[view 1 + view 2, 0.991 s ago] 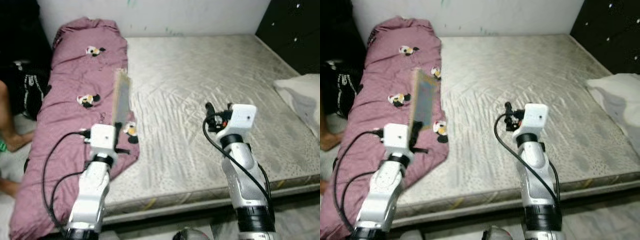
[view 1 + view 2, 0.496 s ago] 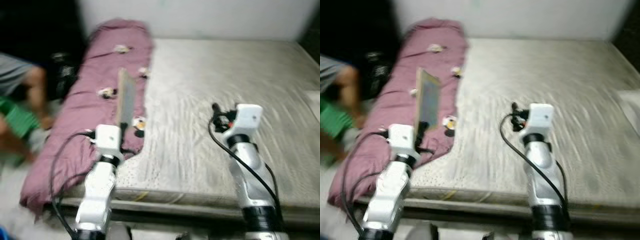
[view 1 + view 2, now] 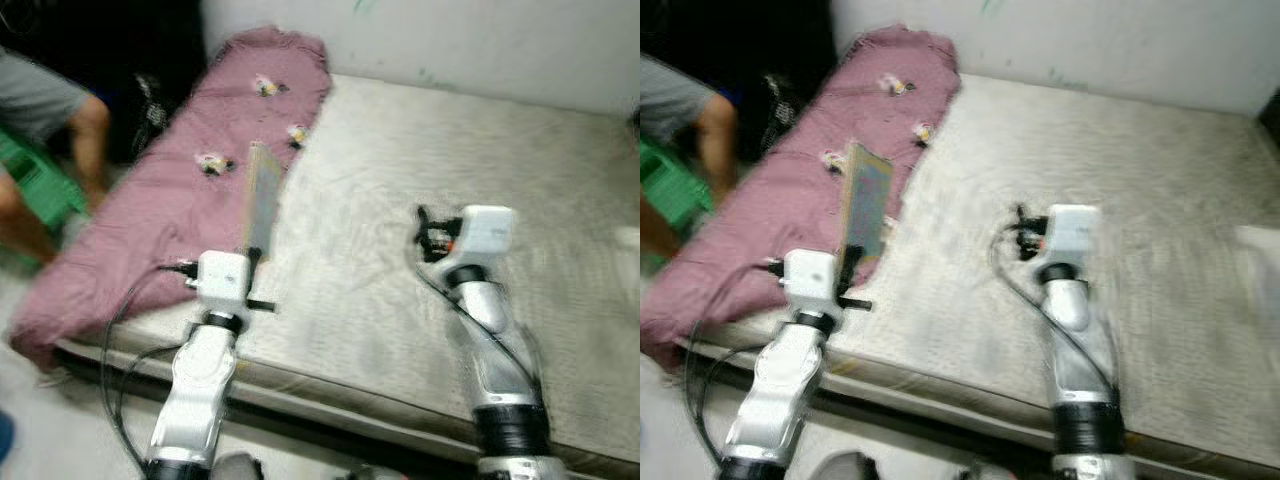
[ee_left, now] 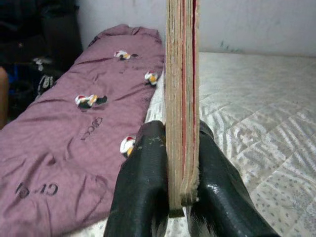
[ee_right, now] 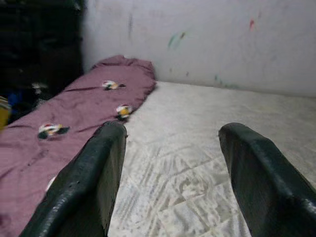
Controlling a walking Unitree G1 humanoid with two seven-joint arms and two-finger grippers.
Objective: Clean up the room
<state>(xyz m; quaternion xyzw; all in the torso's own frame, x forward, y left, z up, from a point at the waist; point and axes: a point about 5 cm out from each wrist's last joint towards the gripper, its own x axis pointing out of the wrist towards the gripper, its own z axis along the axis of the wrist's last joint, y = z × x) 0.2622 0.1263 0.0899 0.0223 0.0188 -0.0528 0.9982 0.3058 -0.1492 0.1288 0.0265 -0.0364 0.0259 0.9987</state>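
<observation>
- Landmark: the mattress (image 3: 420, 200), bare and pale, with a mauve quilt (image 3: 170, 200) lying along its left side.
- Task item: a thin book (image 3: 262, 200), held upright above the mattress's near-left part, just over the quilt's inner edge. It touches neither mattress nor quilt.
- Left gripper (image 4: 170, 187): its two black fingers (image 4: 143, 182) are clenched on the book's lower edge, one on each cover. The page block and a red cover edge stand between them.
- Right gripper (image 5: 170, 173): jaws spread wide and holding nothing, poised above the middle of the mattress.
- Handling, as judged: the book looks light and fairly stiff along its spine, yet its covers are probably smooth. Pinched at one edge, it may lever or slide if the arm swings quickly.
- Hold, as judged: a grip nearer the spine and closer to mid-height would steady it better. Pressure should stay flat on the covers so that the pages do not splay or crease.
- Beyond the mattress's left edge a person's leg (image 3: 85, 140) and a green object (image 3: 35, 185) show, both blurred.
</observation>
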